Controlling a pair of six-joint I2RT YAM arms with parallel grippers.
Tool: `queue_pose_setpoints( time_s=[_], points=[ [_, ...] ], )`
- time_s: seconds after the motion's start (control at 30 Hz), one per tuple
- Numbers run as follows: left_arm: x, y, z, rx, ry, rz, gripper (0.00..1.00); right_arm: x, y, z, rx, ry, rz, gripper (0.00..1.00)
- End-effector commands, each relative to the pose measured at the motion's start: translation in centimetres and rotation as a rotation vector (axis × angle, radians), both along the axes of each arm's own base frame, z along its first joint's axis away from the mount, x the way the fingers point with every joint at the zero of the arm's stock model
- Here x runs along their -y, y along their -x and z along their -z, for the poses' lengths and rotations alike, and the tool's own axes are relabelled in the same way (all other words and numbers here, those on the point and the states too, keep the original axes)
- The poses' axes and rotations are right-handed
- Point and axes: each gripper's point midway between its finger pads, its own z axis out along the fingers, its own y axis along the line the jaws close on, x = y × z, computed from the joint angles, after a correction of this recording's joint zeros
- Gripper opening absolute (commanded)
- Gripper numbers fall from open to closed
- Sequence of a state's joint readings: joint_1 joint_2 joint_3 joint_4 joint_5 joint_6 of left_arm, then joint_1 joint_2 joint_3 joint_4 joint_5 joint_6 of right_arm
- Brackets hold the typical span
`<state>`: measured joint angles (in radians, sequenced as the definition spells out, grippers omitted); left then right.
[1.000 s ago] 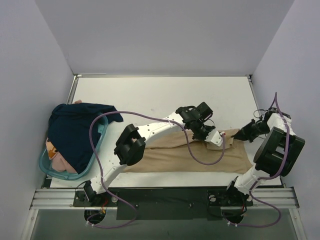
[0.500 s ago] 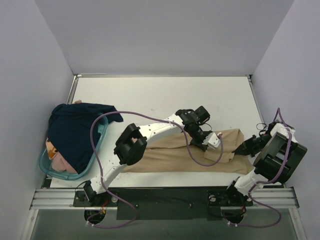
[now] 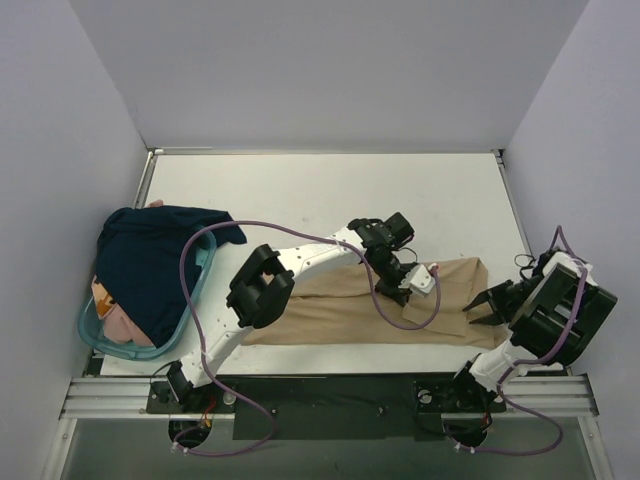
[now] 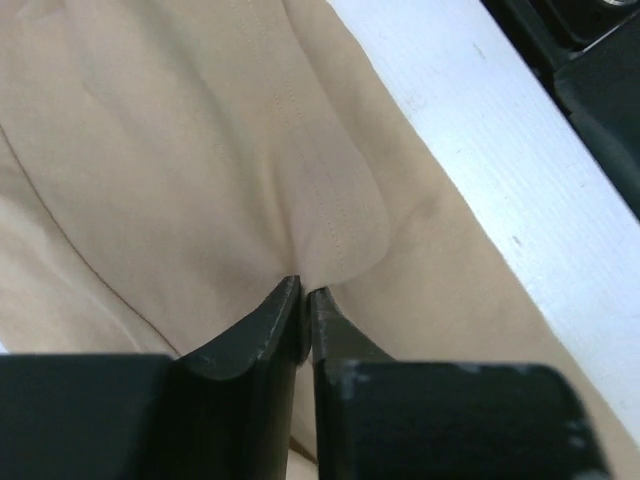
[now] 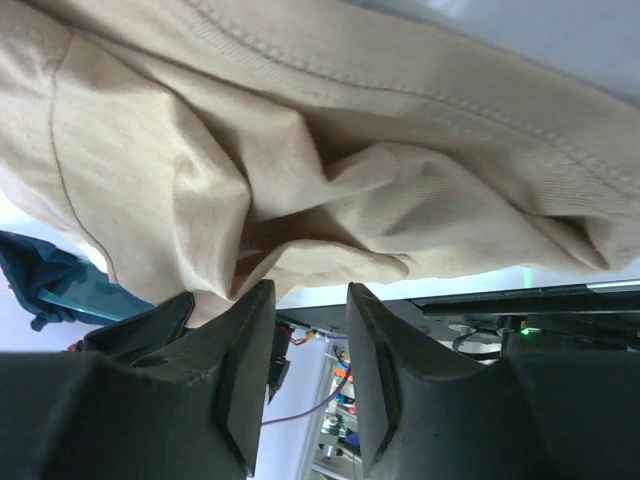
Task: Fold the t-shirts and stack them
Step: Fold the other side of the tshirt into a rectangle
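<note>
On the table [image 3: 300, 190], your left gripper [image 4: 303, 290] pinched a fold of the tan t-shirt [image 3: 330, 312]; your right gripper [image 5: 310, 295] gaped empty beside it.

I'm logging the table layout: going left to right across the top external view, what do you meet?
The dark navy cloth t-shirt → left arm's black hand → right arm's black hand; the tan cloth t-shirt overlaps both hands, so unplaced.
</note>
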<state>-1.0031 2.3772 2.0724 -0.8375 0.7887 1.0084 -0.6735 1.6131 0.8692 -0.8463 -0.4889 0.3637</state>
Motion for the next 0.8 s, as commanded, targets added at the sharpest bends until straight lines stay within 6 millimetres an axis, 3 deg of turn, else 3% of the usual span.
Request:
queue_pose_setpoints(
  time_s=[0.0, 0.13, 0.27, 0.3, 0.4, 0.5, 0.6, 0.63, 0.67, 0.7, 0.73, 0.77],
  points=[
    [-0.3, 1.6, -2.3, -0.071, 0.032, 0.040, 0.28, 0.3, 1.2, -0.9, -0.021, -0.003, 0.061, 0.34],
    [-1.4, 2.4, -2.5, -0.079, -0.014, 0.065, 0.42, 3.1, -0.9, -3.2, 0.068, 0.133, 0.094, 0.36],
    [-2.3, 2.4, -3.8, -0.029, -0.047, 0.085, 0.50, 4.6, -4.5, -5.3, 0.157, 0.324, -0.085, 0.38],
    [-2.7, 2.4, -4.1, -0.031, -0.061, 0.085, 0.66, 5.3, -5.5, -5.6, 0.173, 0.374, -0.114, 0.40],
    [-2.4, 1.7, -6.9, -0.040, -0.029, 0.037, 0.66, 5.9, -9.5, -6.2, 0.262, 0.417, -0.166, 0.41],
    [-2.7, -0.6, -8.6, -0.063, -0.044, -0.128, 0.66, 7.3, -10.6, -4.4, 0.217, 0.425, -0.208, 0.42],
    [-5.7, -3.7, -8.9, 0.011, -0.123, -0.279, 0.63, 7.1, -11.0, -2.5, 0.218, 0.381, -0.268, 0.42],
    [-7.5, -4.7, -7.6, -0.004, -0.175, -0.329, 0.59, 6.7, -11.6, -2.0, 0.241, 0.353, -0.272, 0.42],
    [-9.3, -6.4, -8.4, 0.025, -0.184, -0.397, 0.58, 5.9, -11.9, -1.5, 0.264, 0.325, -0.287, 0.42],
    [-10.9, -6.5, -6.5, 0.003, -0.238, -0.441, 0.57, 5.9, -12.6, -1.4, 0.296, 0.332, -0.289, 0.42],
    [-12.8, -8.3, -7.5, 0.039, -0.226, -0.513, 0.56, 5.4, -12.7, -1.3, 0.312, 0.330, -0.306, 0.42],
    [-14.8, -8.9, -5.9, 0.037, -0.274, -0.580, 0.56, 5.4, -13.0, -1.1, 0.323, 0.340, -0.315, 0.42]
  ],
)
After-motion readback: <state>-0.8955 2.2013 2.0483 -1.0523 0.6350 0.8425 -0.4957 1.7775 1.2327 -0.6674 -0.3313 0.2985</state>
